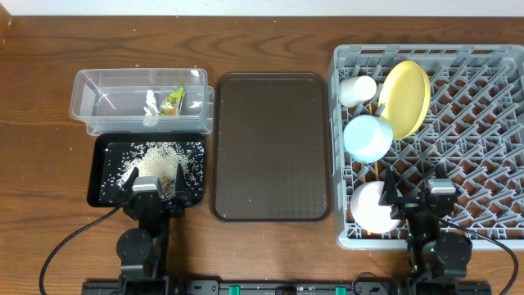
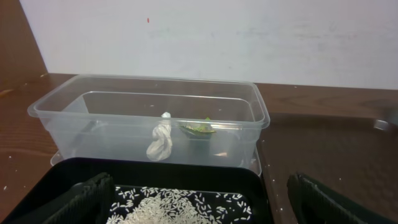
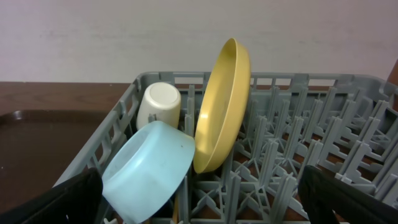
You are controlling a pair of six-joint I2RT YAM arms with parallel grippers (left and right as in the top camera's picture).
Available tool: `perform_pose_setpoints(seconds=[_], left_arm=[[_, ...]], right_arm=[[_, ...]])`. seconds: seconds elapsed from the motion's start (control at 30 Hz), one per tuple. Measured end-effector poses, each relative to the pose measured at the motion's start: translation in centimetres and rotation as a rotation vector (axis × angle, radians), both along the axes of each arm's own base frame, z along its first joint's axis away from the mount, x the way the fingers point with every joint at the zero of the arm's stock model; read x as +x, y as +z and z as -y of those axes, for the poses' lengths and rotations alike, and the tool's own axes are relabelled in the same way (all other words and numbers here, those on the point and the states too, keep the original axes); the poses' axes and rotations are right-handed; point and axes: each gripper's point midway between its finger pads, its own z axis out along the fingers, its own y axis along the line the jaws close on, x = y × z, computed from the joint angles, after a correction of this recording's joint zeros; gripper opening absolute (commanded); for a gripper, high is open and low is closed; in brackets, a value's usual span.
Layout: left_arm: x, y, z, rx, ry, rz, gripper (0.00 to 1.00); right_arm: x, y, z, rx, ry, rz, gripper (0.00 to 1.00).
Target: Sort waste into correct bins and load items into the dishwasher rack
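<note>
1. The left gripper hangs over the near edge of the black tray, its jaws spread wide and nothing between them.
2. Whitish rice scraps lie heaped and scattered across that tray's floor, right under the gripper.
3. Just behind the tray and touching it stands the clear tub. Inside are a crumpled white tissue against the front wall and a green-and-yellow snack wrapper just to its right.
4. At the centre of the wooden table, a brown serving tray sits between the bins and the rack.
5. On the right, the grey dishwasher rack holds four pieces along its left side:
   - a white cup lying on its side at the far corner
   - a yellow plate standing on edge beside the cup
   - a light blue bowl tipped against the plate
   - a white bowl at the near corner
6. The right gripper hovers over the rack's near edge just beside the white bowl, jaws wide apart and gripping nothing.
</note>
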Motion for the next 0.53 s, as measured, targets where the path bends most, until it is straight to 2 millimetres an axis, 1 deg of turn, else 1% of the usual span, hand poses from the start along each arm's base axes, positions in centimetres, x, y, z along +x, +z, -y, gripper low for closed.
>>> perform_pose_setpoints(seconds=[0.53], left_arm=[[0.00,0.00,0.00,0.000,0.000,0.000,0.91]], right_arm=[[0.00,0.00,0.00,0.000,0.000,0.000,0.99]])
